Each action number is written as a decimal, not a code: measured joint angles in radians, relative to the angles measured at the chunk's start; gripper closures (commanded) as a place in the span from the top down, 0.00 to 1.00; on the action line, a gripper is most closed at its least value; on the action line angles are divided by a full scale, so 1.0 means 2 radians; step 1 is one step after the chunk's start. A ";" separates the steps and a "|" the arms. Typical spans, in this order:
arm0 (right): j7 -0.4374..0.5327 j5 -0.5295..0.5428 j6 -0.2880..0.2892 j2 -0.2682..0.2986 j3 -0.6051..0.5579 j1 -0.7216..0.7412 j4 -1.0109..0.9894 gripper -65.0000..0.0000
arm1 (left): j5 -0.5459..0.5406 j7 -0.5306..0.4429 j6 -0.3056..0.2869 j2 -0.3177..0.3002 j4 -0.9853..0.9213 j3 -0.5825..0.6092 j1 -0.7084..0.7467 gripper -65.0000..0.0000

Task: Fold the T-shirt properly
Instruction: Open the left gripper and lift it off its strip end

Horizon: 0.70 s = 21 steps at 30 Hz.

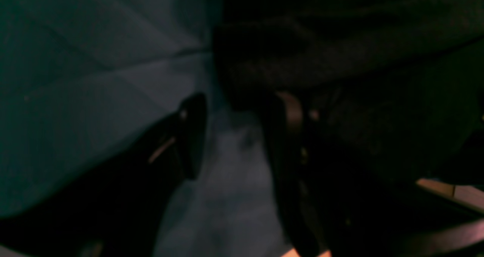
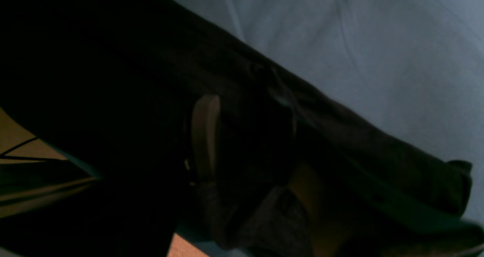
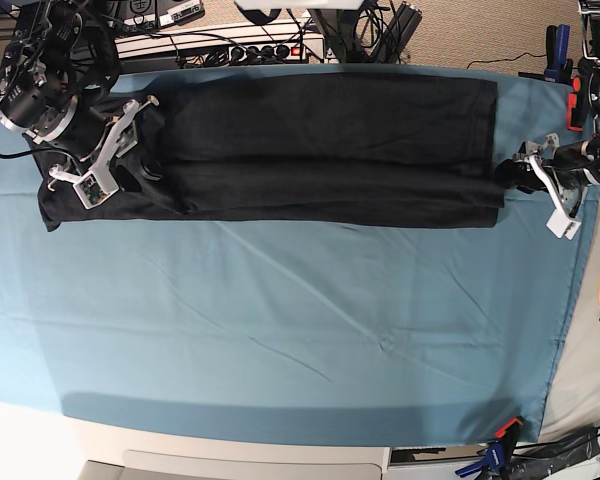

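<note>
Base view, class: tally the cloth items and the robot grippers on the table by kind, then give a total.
T-shirt: 1
Table cloth: 1
Grippers: 2, the left gripper and the right gripper
Total: 4

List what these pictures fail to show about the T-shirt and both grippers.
- Base view: the right gripper blocks the T-shirt end beneath it.
- Right wrist view: darkness hides the far finger; whether cloth is pinched cannot be told.
- Left wrist view: blur hides the shirt hem's layers beside the open left gripper.
- The print is nowhere visible.
</note>
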 measured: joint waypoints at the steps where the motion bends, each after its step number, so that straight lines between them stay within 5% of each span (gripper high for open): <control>1: 0.000 0.000 0.000 0.000 0.000 0.000 0.000 0.34 | 0.000 -0.001 0.005 0.000 0.000 0.000 0.000 0.46; 7: 0.000 -0.004 0.000 0.000 0.000 0.000 0.000 0.34 | 0.001 -0.002 0.007 0.002 -0.003 -0.054 -0.022 0.46; 14: 0.000 -0.006 0.000 0.000 0.000 0.000 0.000 0.34 | 0.024 -0.023 0.047 -0.024 -0.016 -0.145 -0.053 0.46; 21: 0.001 -0.006 0.000 -0.008 0.000 0.000 0.000 0.34 | -0.002 -0.015 0.054 -0.036 -0.117 -0.156 -0.051 0.45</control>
